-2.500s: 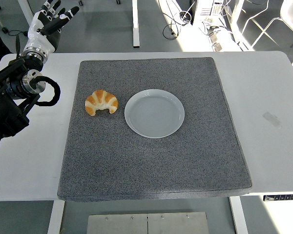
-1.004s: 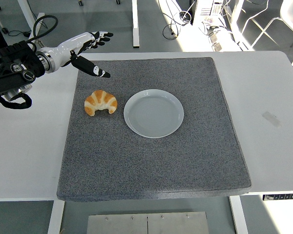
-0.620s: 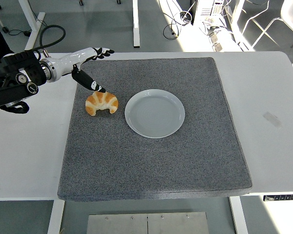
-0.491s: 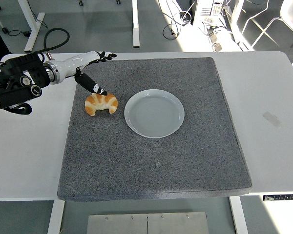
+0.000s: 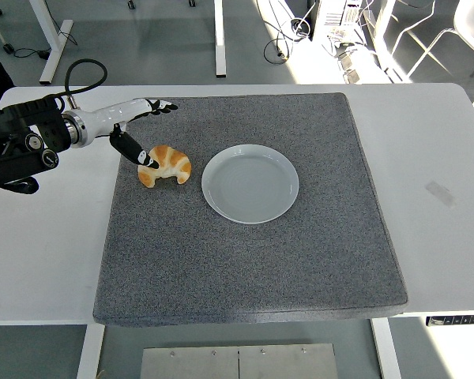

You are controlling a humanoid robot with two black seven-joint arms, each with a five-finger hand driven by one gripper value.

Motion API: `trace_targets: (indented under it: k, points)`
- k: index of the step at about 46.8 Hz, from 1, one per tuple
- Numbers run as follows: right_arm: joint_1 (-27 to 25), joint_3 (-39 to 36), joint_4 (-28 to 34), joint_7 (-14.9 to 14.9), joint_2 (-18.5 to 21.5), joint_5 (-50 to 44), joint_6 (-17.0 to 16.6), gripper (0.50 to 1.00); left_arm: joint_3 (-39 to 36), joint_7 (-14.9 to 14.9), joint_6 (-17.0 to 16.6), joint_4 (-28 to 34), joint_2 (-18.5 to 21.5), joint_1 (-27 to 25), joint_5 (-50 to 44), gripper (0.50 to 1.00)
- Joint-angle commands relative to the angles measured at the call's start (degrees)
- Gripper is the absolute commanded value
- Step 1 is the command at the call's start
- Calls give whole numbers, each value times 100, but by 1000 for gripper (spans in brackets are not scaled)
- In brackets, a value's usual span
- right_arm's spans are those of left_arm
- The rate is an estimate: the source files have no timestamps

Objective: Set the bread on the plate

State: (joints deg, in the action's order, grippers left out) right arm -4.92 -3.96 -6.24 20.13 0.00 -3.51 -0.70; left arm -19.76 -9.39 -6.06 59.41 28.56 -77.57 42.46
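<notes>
The left hand (image 5: 136, 126) reaches in from the left edge over the far left part of the counter (image 5: 426, 150), its white back turned up and its black fingers (image 5: 159, 106) stretched out flat toward the right, spread wide and holding nothing. The thumb (image 5: 136, 150) points down and to the right, away from the fingers, and its tip lies at the top left edge of the bread (image 5: 164, 164), touching it or just short of it; the view does not settle which. Behind the hand, the black forearm (image 5: 20, 146) lies over the bare white counter, with a black cable (image 5: 83, 69) looping up from it.

The bread is a golden croissant with its two ends curving toward the near edge. It lies on the left part of a grey mat (image 5: 253, 260) that covers most of the counter. Just to its right, apart from it, sits a round pale plate (image 5: 250, 183) near the middle of the mat, with nothing on it. The bread is not on the plate.

A small strip of clear tape (image 5: 439, 193) is stuck to the white counter well off to the right of the mat.
</notes>
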Motion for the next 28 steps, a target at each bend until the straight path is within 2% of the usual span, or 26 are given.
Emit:
trace_targets:
  k: [1,20,28]
  points:
    - [0,0,0,0,0,0,0,1000,-2,-2,-9,-9,-8,49,131,968]
    - [0,0,0,0,0,0,0,1000,-28,-11,-18,-606,-289,295,430,968]
    - [0,0,0,0,0,0,0,1000,-19,-11,-18,-624,-342,321,430,968]
